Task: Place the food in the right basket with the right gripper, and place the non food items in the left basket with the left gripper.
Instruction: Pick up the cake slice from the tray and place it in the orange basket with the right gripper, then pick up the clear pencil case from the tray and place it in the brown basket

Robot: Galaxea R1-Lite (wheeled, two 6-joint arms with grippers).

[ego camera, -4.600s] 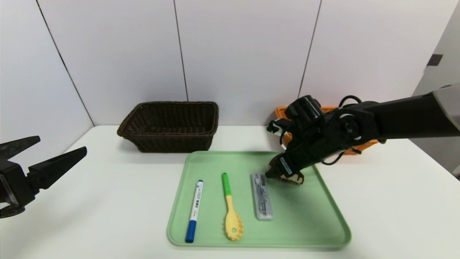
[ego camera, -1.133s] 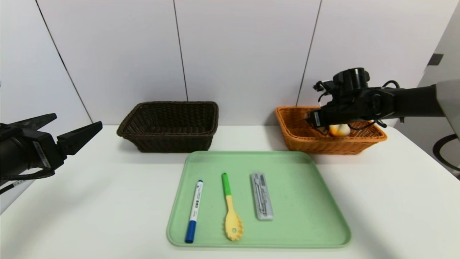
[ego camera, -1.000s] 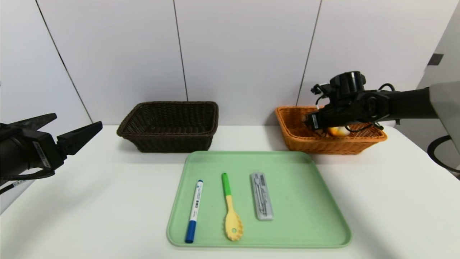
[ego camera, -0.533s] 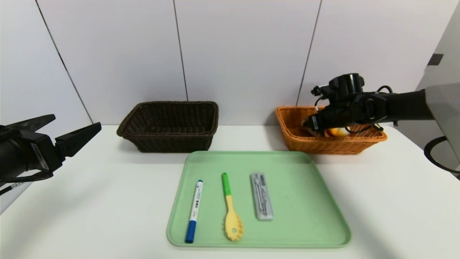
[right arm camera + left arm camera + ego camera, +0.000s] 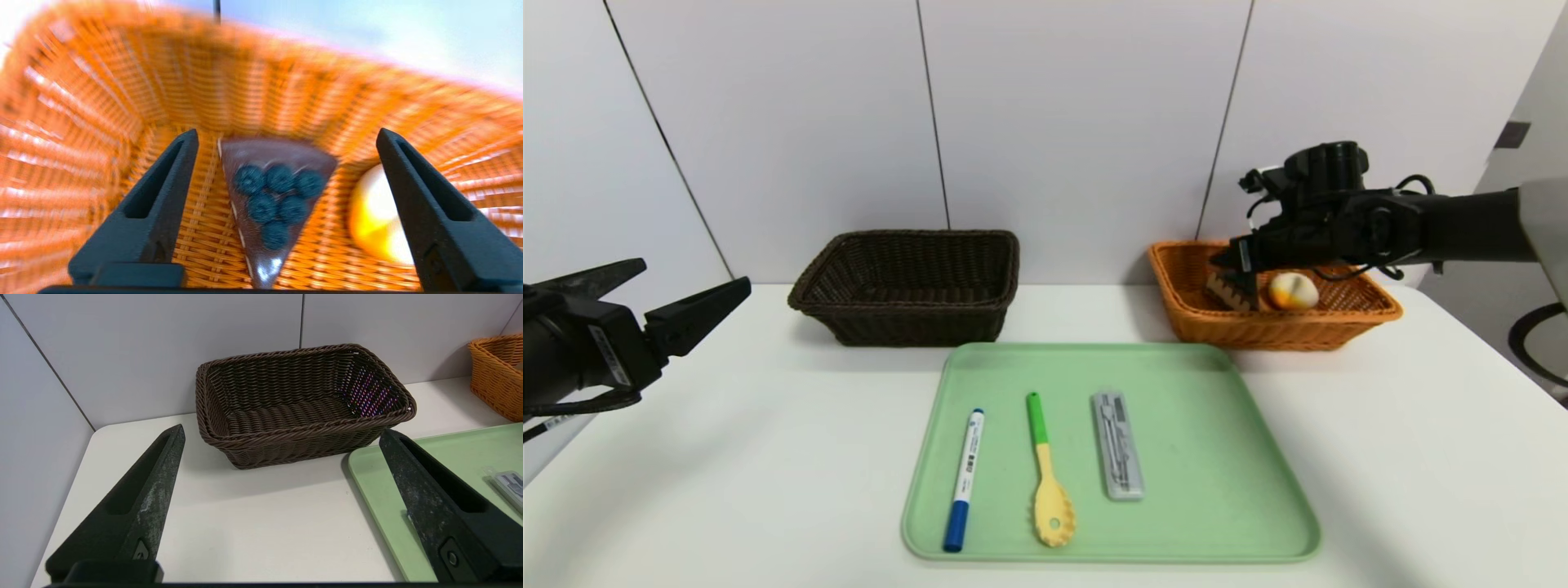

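Nearest you, the green tray (image 5: 1258, 498) carries your marker (image 5: 964, 478), spoon (image 5: 1047, 474) and grey case (image 5: 1118, 445) side by side, with the left gripper (image 5: 662, 298) parked at the table's left edge, fingers spread wide and empty. Beyond, by the wall, you have the brown basket (image 5: 907, 322) and the orange basket (image 5: 1290, 333). Your right gripper (image 5: 286, 141) hangs over the orange basket, fingers wide apart, gripping nothing; the cake wedge (image 5: 273, 192) lies on the basket floor between them, the bun (image 5: 374, 216) beside it.

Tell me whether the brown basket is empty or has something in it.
Empty. The left wrist view looks straight into the brown basket and shows only bare weave; pen, spoon and case lie on the tray.
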